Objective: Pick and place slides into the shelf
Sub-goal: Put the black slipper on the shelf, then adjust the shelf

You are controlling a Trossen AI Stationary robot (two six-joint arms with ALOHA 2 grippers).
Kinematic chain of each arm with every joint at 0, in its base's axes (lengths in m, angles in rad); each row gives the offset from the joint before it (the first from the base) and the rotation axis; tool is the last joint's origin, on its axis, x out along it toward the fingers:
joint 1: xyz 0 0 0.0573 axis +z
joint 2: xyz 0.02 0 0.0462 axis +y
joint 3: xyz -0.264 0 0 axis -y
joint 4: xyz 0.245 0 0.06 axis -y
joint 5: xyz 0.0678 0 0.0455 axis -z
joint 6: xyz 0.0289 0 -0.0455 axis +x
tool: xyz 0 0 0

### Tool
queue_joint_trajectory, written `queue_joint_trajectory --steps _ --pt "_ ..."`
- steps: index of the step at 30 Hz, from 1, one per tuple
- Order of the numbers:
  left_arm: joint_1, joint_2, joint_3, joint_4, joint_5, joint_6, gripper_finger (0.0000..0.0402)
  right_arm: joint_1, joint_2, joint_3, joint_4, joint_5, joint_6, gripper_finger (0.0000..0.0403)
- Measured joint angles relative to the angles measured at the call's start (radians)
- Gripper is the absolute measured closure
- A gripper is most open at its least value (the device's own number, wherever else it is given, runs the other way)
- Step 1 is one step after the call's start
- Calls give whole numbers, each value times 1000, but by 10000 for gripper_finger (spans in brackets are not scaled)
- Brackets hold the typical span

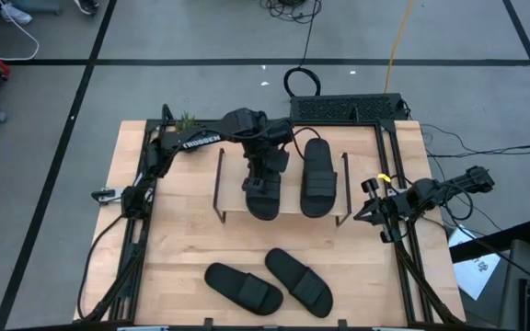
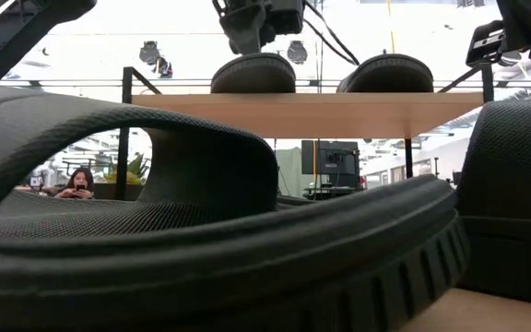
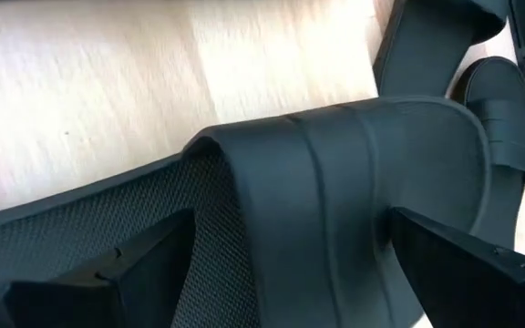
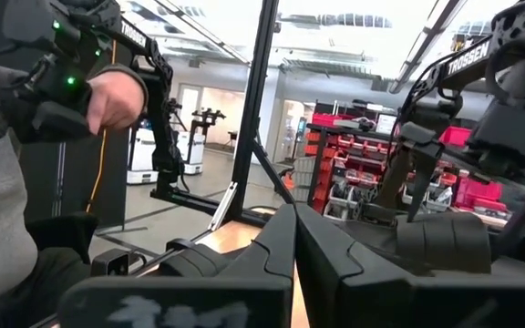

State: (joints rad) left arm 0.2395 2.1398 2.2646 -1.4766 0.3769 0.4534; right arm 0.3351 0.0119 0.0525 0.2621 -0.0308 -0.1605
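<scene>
**Two slides up, two still on the table**

Left gripper [image 1: 265, 176] sits spread wide over a slide [image 1: 264, 195] on the shelf [image 1: 237, 210], another slide [image 1: 319, 176] alongside. Two more [image 1: 243, 287] lie near the table's [image 1: 173, 267] front edge. Right gripper [image 1: 373, 213] is closed at the right side. "TROSSEN" reads on the arm [image 1: 201, 142].

Shelf [image 1: 288, 213] top full: two slides [image 1: 319, 175] side by side, left gripper [image 1: 265, 180] over left one. Two more slides [image 1: 297, 280] block near-centre table; near-left and near-right corners open.

Two slides [image 1: 290, 179] side by side on shelf [image 1: 233, 207] — two more slides [image 1: 270, 284] on table [image 1: 178, 244] before it.
</scene>
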Motion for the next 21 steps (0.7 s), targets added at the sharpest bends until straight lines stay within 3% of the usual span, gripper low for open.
queue_joint_trajectory --steps 9,16,21 --pt "-23 -62 0 14 -6 -1 43 0 3 0 1 2 -1 403" --pt "-37 -129 0 -2 -155 -8 47 0 17 0 -1 3 8 403" --pt "-39 -222 -1 -53 -274 -49 110 0 28 0 -1 2 17 403"
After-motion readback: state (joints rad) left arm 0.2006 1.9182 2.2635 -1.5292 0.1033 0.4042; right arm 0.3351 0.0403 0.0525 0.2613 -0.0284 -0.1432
